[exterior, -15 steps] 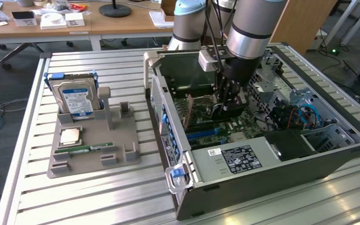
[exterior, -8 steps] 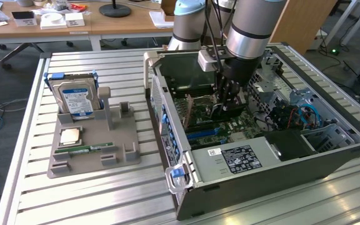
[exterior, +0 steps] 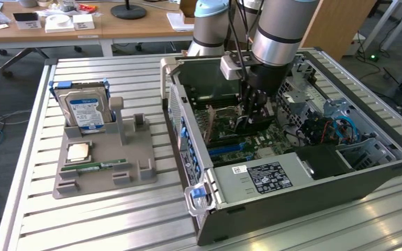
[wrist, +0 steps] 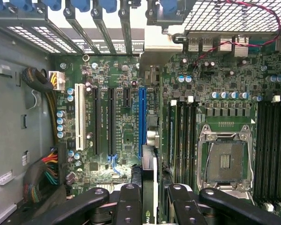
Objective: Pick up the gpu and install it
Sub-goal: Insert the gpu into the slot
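Observation:
My gripper reaches down into the open computer case, just over the motherboard. In the wrist view the gripper is shut on the gpu, a thin dark card seen edge-on between the black fingers. The card runs alongside the long blue slot, and its silver end bracket sits near the rear slot openings. Whether the card's edge is in the slot or just above it I cannot tell. In the exterior view the gpu is a dark shape under the fingers.
A grey parts holder on the slatted table holds a blue-labelled hard drive, a CPU and a green RAM stick. Inside the case lie the power supply, the open CPU socket, black slots and cable bundles.

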Available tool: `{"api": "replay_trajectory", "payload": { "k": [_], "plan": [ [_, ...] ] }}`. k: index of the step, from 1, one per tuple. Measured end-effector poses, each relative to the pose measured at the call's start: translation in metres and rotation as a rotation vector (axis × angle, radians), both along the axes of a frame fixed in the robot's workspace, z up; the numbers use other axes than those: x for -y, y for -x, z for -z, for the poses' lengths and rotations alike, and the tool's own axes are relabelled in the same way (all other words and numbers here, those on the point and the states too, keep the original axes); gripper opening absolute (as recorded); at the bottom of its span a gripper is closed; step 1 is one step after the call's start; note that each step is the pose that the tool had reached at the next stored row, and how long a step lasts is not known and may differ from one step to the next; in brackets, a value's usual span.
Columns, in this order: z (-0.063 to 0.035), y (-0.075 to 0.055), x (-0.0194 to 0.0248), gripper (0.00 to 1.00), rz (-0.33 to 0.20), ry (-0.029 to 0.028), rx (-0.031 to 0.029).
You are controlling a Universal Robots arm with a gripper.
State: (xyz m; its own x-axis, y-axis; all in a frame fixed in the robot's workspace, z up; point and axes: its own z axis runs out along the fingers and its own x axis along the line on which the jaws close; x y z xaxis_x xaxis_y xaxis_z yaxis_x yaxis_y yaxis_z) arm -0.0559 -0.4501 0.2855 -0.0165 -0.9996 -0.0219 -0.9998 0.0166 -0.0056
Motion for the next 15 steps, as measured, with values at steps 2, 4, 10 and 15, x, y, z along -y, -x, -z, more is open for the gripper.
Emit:
{"api": "replay_trajectory", "payload": {
  "k": [2, 4, 10, 15],
  "plan": [
    [0.0, 0.0, 0.0, 0.26, 0.0, 0.0, 0.0],
    [0.0, 0.0, 0.0, 0.26, 0.0, 0.0, 0.0],
    [0.0026, 0.0009, 0.0, 0.26, 0.0, 0.0, 0.0005],
    [0.0053, 0.0027, 0.0017, 0.26, -0.001, -0.0001, 0.0035]
  ]
}}
